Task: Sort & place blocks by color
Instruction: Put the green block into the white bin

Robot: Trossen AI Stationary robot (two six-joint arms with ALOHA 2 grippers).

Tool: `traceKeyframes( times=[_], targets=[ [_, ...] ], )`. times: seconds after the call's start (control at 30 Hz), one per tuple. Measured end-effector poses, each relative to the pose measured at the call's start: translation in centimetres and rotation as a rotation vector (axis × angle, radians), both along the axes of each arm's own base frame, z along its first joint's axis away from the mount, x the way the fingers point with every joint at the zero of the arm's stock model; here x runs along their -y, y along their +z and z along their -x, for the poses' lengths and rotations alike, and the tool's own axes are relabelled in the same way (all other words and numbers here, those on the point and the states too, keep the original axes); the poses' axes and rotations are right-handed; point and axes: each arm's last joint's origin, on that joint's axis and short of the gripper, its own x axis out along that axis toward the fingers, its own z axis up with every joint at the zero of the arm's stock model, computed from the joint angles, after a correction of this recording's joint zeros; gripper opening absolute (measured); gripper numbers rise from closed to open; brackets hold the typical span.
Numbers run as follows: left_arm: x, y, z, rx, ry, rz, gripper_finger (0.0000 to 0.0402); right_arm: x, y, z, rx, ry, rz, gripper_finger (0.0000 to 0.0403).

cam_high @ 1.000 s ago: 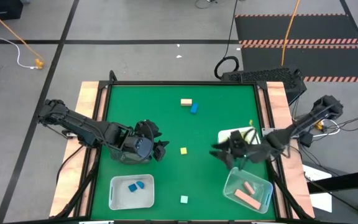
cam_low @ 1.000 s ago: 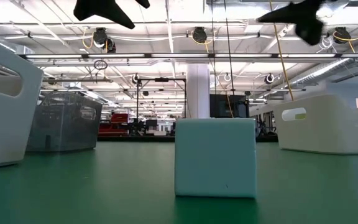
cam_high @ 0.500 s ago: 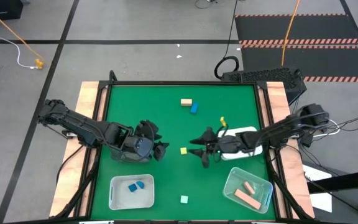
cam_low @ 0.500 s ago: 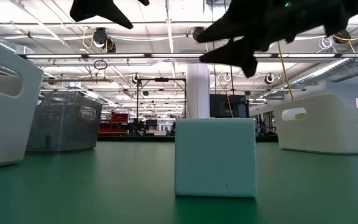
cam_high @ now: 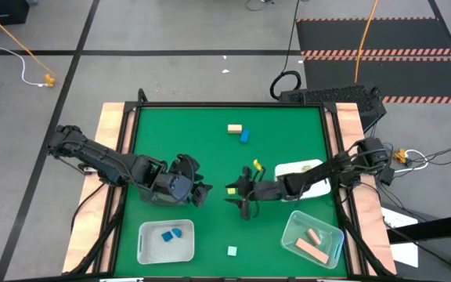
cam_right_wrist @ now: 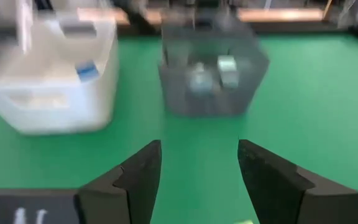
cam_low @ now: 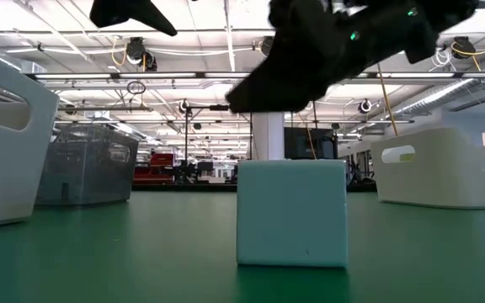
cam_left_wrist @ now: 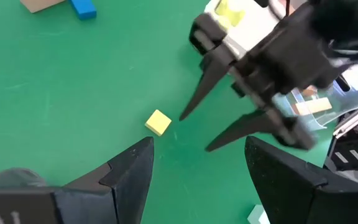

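Right fingers: spread and released, tips aimed down at the desk centre, because the yellow cube lies just beside them.
Left fingers: parted, holding nothing, hovering at about 9 o'clock of the cube, clear of my reach.
Yellow cube: loose on the green, apart from every bin.
Tan block and blue block: touching, toward 12 o'clock, unsorted.
Mint cube: alone at 6 o'clock.
White bin: at 7 o'clock, holds blue pieces.
Clear bin: at 5 o'clock, holds salmon bars.
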Motion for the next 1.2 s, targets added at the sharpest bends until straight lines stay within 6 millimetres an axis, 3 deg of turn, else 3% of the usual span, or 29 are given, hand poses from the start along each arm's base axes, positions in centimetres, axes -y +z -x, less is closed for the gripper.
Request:
traceKeyframes(
  times=[0.2,0.4,0.77,1.2],
  targets=[
    [0.0,0.0,0.0,-0.001,-0.001,-0.002,0.0251,0.7,-2.3,-1.0,-0.253,-0.028,0.065,0.0243],
    [0.0,0.0,0.0,-0.005,-0.014,-0.016,0.0251,1.9,-3.0,-1.3,-0.276,-0.056,0.054,0.0266],
    [0.0,0.0,0.0,-0.008,-0.026,-0.029,0.0251,4.4,-3.4,-1.3,-0.351,-0.037,-0.014,0.0267],
    [0.0,0.0,0.0,-0.013,-0.042,-0.048,0.0251,4.4,-4.7,-1.4,-0.389,-0.026,-0.07,0.0267]
  ],
)
